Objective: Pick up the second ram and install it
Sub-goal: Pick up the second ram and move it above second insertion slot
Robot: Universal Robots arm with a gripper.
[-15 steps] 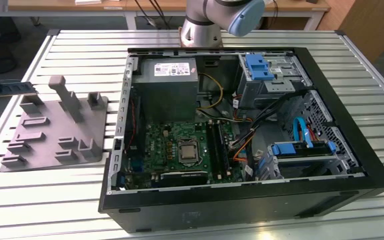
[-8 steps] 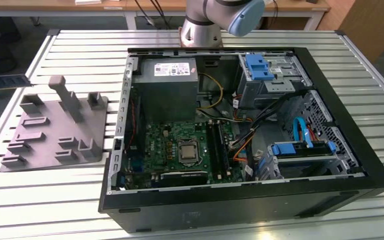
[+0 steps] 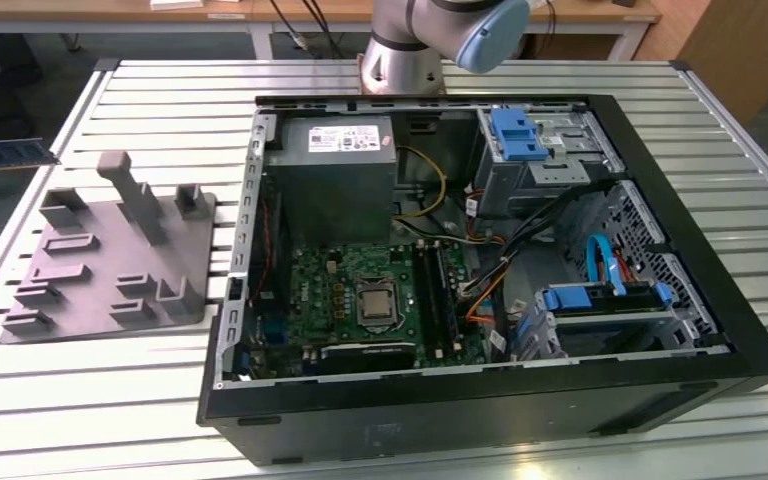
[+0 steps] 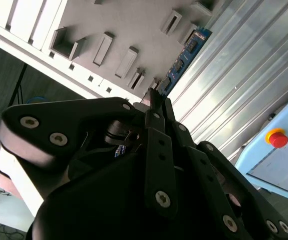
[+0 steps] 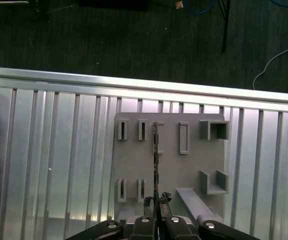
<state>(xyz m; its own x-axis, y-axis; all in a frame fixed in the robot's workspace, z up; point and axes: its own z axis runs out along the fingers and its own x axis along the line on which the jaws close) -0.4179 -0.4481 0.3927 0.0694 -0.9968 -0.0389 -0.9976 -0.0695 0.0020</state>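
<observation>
The worktop (image 3: 104, 400) was ribbed, shiny metal; the block (image 3: 97, 265), matt moulded plastic; the case (image 3: 491, 420), matt black metal; the ram (image 4: 183, 61), smooth circuit board.

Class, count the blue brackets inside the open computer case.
2. The far bracket lies level with the power supply; the near bracket at the nearer end of the computer case, toward the exterior view's right. More may be hidden.
</observation>
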